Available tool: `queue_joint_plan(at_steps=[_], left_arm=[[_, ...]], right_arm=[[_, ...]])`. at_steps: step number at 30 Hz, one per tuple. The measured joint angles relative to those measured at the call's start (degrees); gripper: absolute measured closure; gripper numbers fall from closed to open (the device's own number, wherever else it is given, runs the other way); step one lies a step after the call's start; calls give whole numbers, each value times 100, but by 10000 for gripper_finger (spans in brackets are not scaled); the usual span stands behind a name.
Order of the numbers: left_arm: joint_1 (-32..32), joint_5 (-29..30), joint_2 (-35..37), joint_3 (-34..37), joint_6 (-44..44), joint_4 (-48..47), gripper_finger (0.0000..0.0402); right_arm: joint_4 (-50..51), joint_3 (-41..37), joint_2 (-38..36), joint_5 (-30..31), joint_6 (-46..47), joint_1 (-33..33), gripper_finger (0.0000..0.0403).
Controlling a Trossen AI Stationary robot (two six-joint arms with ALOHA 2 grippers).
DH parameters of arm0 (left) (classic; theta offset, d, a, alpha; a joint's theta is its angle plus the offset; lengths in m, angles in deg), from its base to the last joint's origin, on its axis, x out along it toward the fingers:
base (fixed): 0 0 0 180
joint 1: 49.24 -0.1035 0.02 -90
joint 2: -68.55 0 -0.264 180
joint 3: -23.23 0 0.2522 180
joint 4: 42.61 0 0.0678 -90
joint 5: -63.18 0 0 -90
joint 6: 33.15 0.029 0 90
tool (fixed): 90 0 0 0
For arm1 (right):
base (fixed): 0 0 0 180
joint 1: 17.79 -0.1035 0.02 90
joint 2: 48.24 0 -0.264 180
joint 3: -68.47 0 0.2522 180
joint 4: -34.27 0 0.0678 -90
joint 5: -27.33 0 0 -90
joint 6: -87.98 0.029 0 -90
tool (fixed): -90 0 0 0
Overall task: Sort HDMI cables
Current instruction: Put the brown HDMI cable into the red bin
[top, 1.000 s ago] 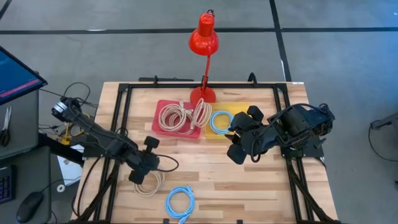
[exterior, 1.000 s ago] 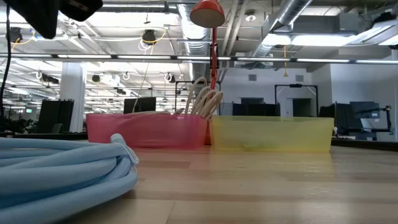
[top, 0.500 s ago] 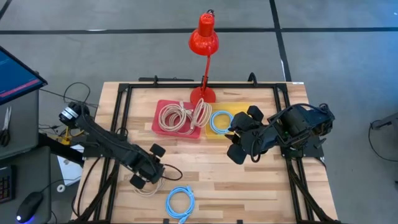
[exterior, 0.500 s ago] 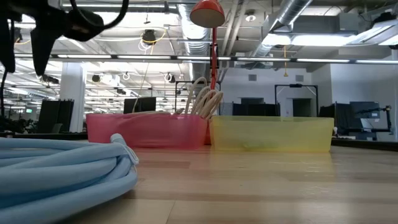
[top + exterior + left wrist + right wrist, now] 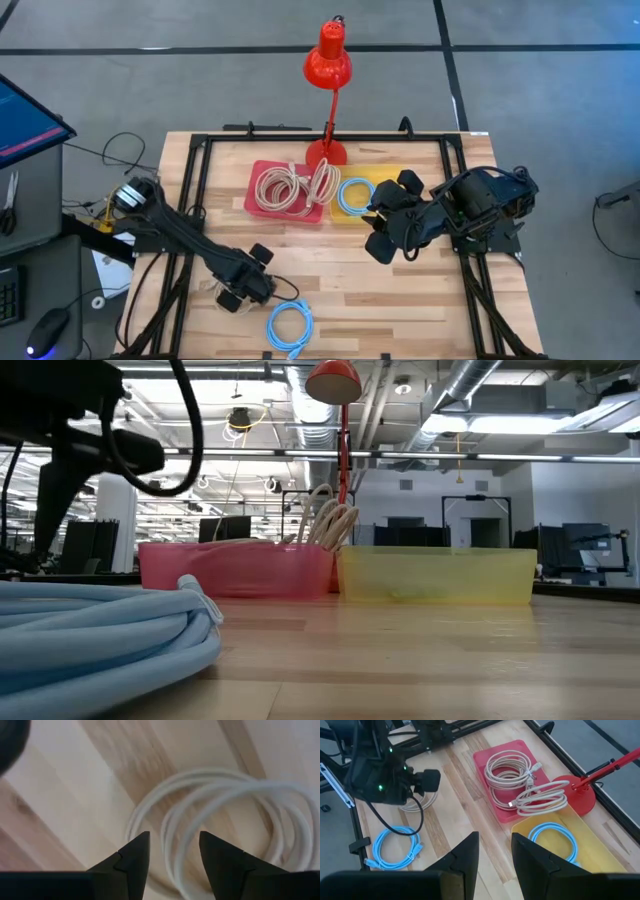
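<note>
Wooden table carried the lot. Left jaws sat partly open, low over a cream coil, one strand between the tips, nothing clamped. Blue coil lay just beside them. Right jaws hung slightly open, empty, by the yellow bin; red bin held cream coils.

Wood table: red bin, yellow bin, lamp, blue coil
</note>
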Motion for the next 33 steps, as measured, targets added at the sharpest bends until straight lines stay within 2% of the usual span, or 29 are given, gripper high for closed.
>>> queue_joint_plan(at_steps=[7, 12, 17, 22, 27, 30, 33], left_arm=[[0, -2, -437, 0, -20, 319, 240], [0, -4, -618, 0, -37, 352, 265], [-2, -135, -728, 2, -65, 418, 310], [-8, -167, -697, 9, -267, 403, 382], [-12, -101, -182, 9, -504, 283, 386], [-72, -39, 369, 9, -682, 231, 387], [-196, 318, 1095, 9, -1043, 237, 387]], right_arm=[[0, 0, 0, 0, -42, 2, 295], [0, 0, 0, 0, -42, 2, 295], [0, 0, 0, 0, -44, 0, 295], [0, 0, 0, 0, -51, 2, 295], [0, 0, 0, -22, -61, 1, 295], [-1, 0, 0, -22, -62, 2, 295], [0, 0, 0, -22, -63, 1, 295]])
